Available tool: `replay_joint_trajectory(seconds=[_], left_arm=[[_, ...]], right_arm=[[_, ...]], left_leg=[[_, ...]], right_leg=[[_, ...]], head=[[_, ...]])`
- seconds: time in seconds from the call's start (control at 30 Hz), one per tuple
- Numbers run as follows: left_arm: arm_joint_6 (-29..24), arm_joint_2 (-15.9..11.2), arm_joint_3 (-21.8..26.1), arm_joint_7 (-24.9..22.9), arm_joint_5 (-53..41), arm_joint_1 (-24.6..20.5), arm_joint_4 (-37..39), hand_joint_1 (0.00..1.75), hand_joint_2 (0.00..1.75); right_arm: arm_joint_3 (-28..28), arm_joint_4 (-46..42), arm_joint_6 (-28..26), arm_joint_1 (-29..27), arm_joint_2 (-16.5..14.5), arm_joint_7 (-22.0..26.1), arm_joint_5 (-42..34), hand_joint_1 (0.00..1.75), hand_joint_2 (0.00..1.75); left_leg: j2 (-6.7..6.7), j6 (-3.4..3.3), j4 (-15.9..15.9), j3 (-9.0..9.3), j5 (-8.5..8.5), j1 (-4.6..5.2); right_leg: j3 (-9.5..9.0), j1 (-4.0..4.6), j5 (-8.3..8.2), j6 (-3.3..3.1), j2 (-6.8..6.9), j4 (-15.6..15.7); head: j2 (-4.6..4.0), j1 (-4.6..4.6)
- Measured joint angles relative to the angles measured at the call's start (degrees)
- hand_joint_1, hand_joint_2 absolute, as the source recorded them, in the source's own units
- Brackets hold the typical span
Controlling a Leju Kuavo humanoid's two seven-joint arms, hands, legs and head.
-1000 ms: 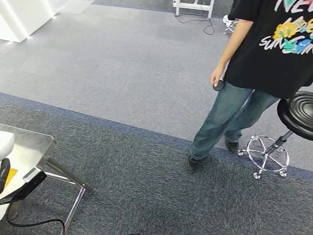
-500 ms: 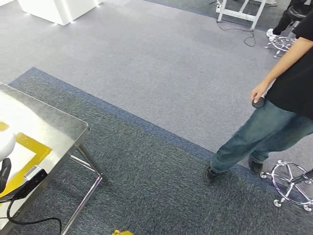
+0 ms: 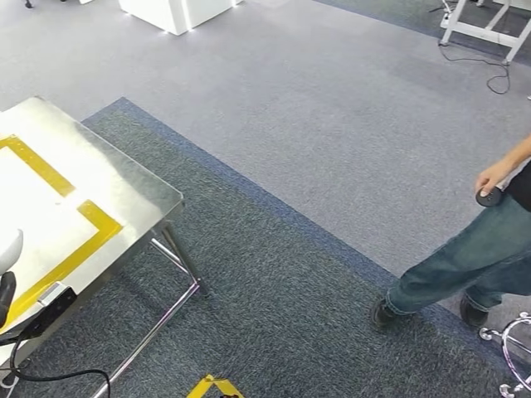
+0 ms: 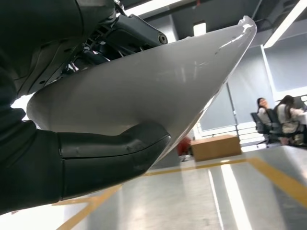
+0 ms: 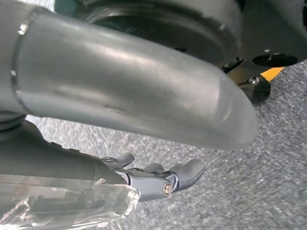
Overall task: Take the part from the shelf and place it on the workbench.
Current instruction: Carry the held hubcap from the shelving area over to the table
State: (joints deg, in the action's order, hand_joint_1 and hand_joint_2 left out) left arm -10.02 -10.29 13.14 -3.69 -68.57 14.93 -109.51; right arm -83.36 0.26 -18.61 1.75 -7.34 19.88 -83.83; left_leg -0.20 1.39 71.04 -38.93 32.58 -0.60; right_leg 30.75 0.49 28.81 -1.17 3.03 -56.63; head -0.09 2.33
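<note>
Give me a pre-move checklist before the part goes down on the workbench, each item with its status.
1. Part held: ok. The left robot hand grips the white part, thumb under it.
2. Workbench in reach: ok. The workbench lies at the head view's left, and the left wrist view shows a shiny surface with a yellow stripe beyond the part.
3. Landing zone: ok. The white area inside the yellow tape frame looks bare where visible.
4. Right robot hand free: ok. It holds nothing and hangs over the carpet.
5. Person clear of the bench: ok. They stand on the carpet at far right.
6. Black cable at the bench edge: not ok, it hangs loose.
</note>
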Motion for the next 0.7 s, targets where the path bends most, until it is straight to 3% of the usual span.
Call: replay_joint_trajectory(seconds=[0.03, 0.07, 0.13, 0.17, 0.23, 0.3, 0.37, 0.43, 0.47, 0.5, 0.53, 0.6, 0.67, 0.7], left_arm=[[0.0, 0.0, 0.0, 0.0, 0.0, 0.0, 0.1, 1.75, 1.75], [0.0, 0.0, 0.0, 0.0, 0.0, -0.1, 0.1, 1.75, 1.75], [0.0, 0.0, 0.0, 0.0, -0.1, -0.2, 0.1, 1.75, 1.75], [0.0, 0.0, 0.0, 0.0, -0.1, -0.2, 0.1, 1.75, 1.75], [0.0, 0.0, 0.0, -0.1, -0.2, 0.0, 0.2, 1.75, 1.75], [0.0, 0.0, 0.0, -0.1, -0.3, 0.0, 0.2, 1.75, 1.75], [0.0, 0.1, -0.1, -0.1, -0.3, -0.2, 0.2, 1.75, 1.75], [0.2, 0.2, -0.2, -0.2, -0.3, -0.3, 0.4, 1.75, 1.75], [0.2, 0.2, -0.2, -0.3, -0.3, -0.3, 0.5, 1.75, 1.75], [0.3, 0.2, -0.3, -0.4, -0.3, -0.3, 0.7, 1.75, 1.75], [0.4, 0.2, -0.3, -0.4, -0.3, -0.3, 0.7, 1.75, 1.75], [0.4, 0.2, -0.4, -0.4, -0.3, -0.4, 0.8, 1.75, 1.75], [0.5, 0.2, -0.4, -0.5, -0.3, -0.5, 0.9, 1.75, 1.75], [0.5, 0.2, -0.4, -0.5, -0.3, -0.5, 0.9, 1.75, 1.75]], right_arm=[[0.0, 0.0, 0.0, 0.1, 0.0, 0.0, 0.0, 0.00, 0.00], [0.0, 0.0, -0.1, 0.1, 0.0, 0.0, 0.0, 0.00, 0.00], [0.0, 0.0, -0.2, 0.2, 0.0, 0.0, 0.0, 0.00, 0.00], [0.0, 0.0, -0.2, 0.2, 0.0, 0.0, -0.1, 0.00, 0.00], [0.0, 0.0, -0.3, 0.2, 0.0, 0.0, -0.1, 0.00, 0.00], [0.0, 0.0, -0.4, 0.3, 0.0, 0.1, -0.2, 0.00, 0.00], [0.0, 0.0, -0.4, 0.2, 0.0, 0.2, -0.3, 0.00, 0.00], [0.0, 0.0, -0.4, 0.1, 0.0, 0.2, -0.5, 0.00, 0.00], [0.0, 0.0, -0.4, 0.0, 0.0, 0.2, -0.5, 0.00, 0.00], [0.0, 0.0, -0.4, 0.0, 0.0, 0.3, -0.6, 0.00, 0.00], [0.0, 0.0, -0.4, 0.0, 0.0, 0.3, -0.6, 0.00, 0.00], [0.0, 0.0, -0.4, 0.1, 0.0, 0.4, -0.6, 0.00, 0.00], [0.0, 0.0, -0.4, 0.1, 0.0, 0.4, -0.6, 0.00, 0.00], [0.0, 0.0, -0.3, 0.1, 0.0, 0.4, -0.6, 0.00, 0.00]], left_leg=[[0.71, -0.25, -3.6, 2.06, -1.94, 0.13], [2.27, -0.55, -7.6, 4.33, -3.37, 0.45], [4.59, -1.28, -13.0, 7.17, -4.70, 1.05], [4.90, -1.57, -13.8, 7.42, -4.57, 1.30], [3.40, -2.15, -14.1, 7.31, -4.85, 1.22], [2.03, -2.68, -14.4, 7.41, -5.23, 0.83], [0.70, -3.00, -14.5, 7.34, -5.47, 0.56], [-0.80, -3.12, -14.5, 7.19, -5.56, 0.52], [-1.58, -3.12, -14.5, 7.17, -5.57, 0.52], [-2.36, -3.10, -14.5, 7.22, -5.57, 0.52], [-3.15, -3.07, -14.4, 7.30, -5.56, 0.51], [-4.64, -2.79, -14.3, 7.32, -5.52, 0.49], [-6.05, -2.12, -14.3, 6.95, -5.65, 0.32], [-6.76, -1.69, -14.3, 6.71, -5.81, 0.19]], right_leg=[[-0.12, 0.08, 0.08, 0.02, 0.74, 0.0], [-0.27, 0.23, 0.21, 0.14, 1.42, 0.0], [-0.50, 0.53, 0.50, 0.55, 2.67, -0.1], [-0.61, 0.63, 0.64, 0.78, 3.31, -0.2], [-0.73, 0.57, 0.90, 1.29, 4.40, -0.1], [-0.12, 0.33, 2.18, 2.04, 2.26, -1.7], [2.71, -0.03, 5.41, 2.65, -1.38, -7.7], [6.42, -0.23, 8.03, 2.89, -2.67, -14.8], [7.31, -0.25, 7.88, 2.91, -2.84, -16.2], [7.06, -0.26, 6.55, 2.84, -3.02, -15.2], [5.76, -0.27, 4.40, 2.69, -3.50, -12.1], [2.27, -0.51, 0.83, 2.26, -6.48, -4.3], [0.27, -0.62, -0.06, 1.85, -8.63, -0.4], [0.00, -0.57, 0.01, 1.66, -8.42, -0.2]], head=[[0.00, -0.01], [0.00, 0.00], [0.00, -0.04], [0.00, -0.04], [0.00, -0.03], [0.00, -0.20], [0.00, -0.50], [0.00, -0.59], [0.00, -0.58], [0.00, -0.58], [0.00, -0.57], [0.00, -0.54], [0.00, -0.51], [0.00, -0.51]])
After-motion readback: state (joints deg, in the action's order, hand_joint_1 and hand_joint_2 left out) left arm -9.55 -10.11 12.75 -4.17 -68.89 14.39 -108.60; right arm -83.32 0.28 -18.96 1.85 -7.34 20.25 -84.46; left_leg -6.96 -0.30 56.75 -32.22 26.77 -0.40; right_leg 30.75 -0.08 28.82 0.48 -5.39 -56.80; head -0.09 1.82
